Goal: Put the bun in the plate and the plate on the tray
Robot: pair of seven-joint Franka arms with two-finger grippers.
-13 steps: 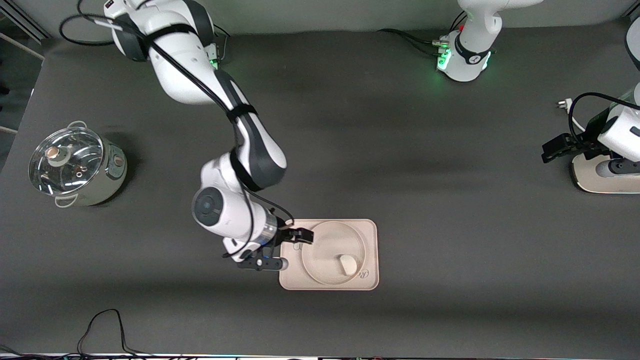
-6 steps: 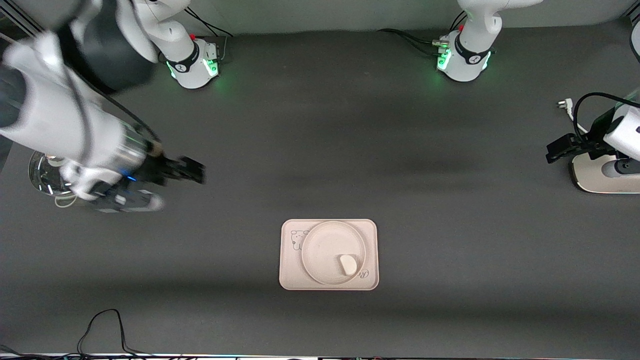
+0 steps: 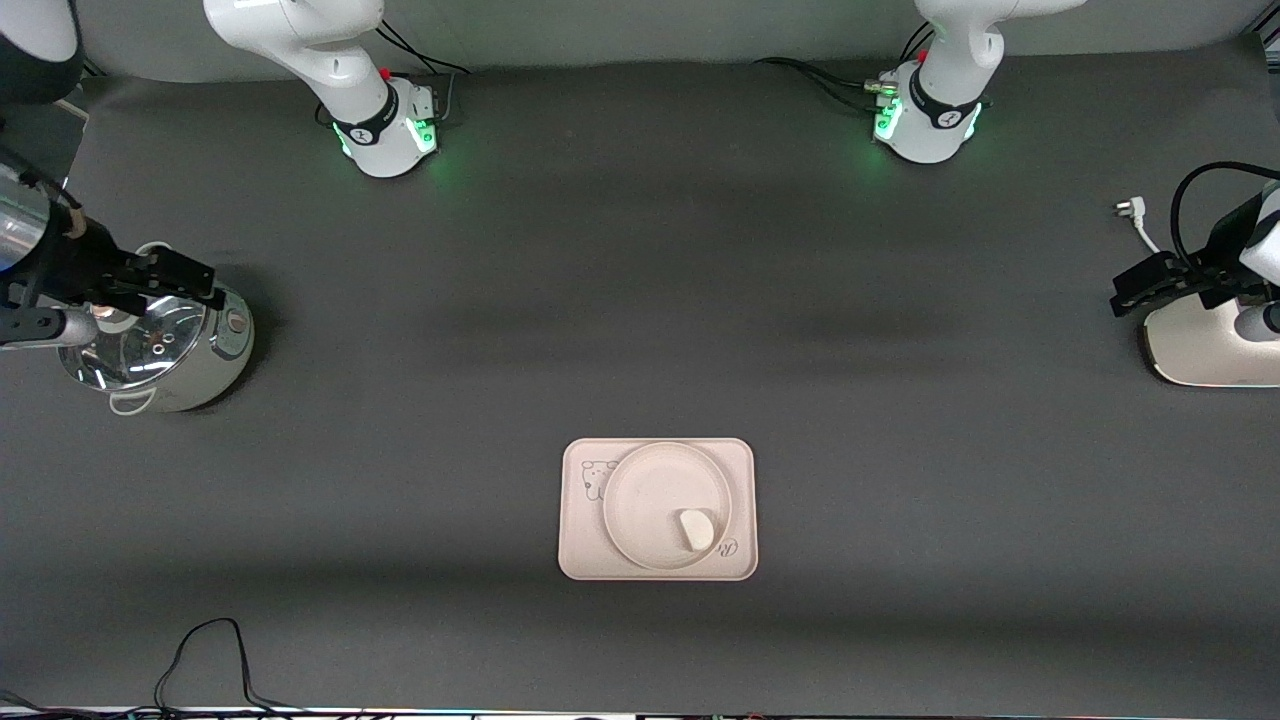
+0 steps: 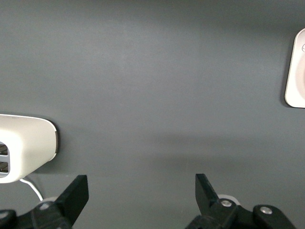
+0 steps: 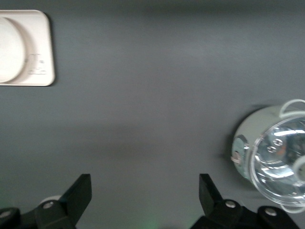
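Bun [image 3: 696, 529] well apart from end effectors.

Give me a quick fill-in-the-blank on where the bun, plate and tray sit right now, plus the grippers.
1. The bun lies in the ____.
2. The plate rests on the ____.
3. The right gripper is open, over the ____ with the glass lid.
4. The left gripper holds nothing; its jaws are ____.

Missing words: plate; tray; pot; open

Bun [image 3: 696, 529] in plate [image 3: 645, 497] — on tray [image 3: 582, 535]
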